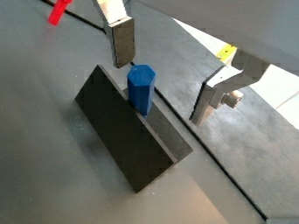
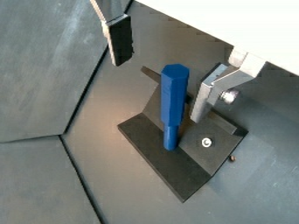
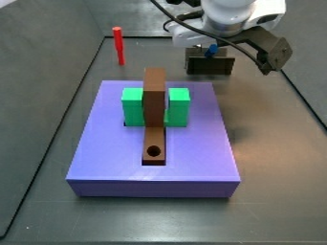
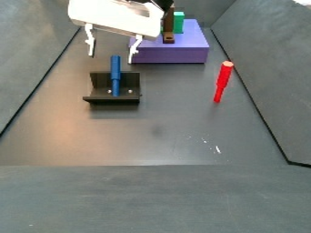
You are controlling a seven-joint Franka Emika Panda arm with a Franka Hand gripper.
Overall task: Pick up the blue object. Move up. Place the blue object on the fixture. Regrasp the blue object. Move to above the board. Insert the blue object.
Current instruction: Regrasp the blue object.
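Observation:
The blue object [image 1: 140,87] is a short blue peg standing upright on the fixture [image 1: 128,144], a small dark holder on the floor. It shows in both wrist views [image 2: 174,105] and in a side view [image 4: 115,75]. My gripper [image 1: 162,87] is open just above the peg, one finger [image 1: 121,39] on each side, both clear of the peg. A side view shows it right over the fixture [image 4: 112,95]. In a side view the fixture hides most of the peg. The purple board [image 3: 192,144] lies apart from the fixture [image 3: 211,65].
The board carries a green block [image 3: 133,105] and a long brown bar [image 3: 155,110] with a round hole. A red peg [image 4: 224,82] stands on the dark floor away from the fixture. Sloped dark walls border the floor.

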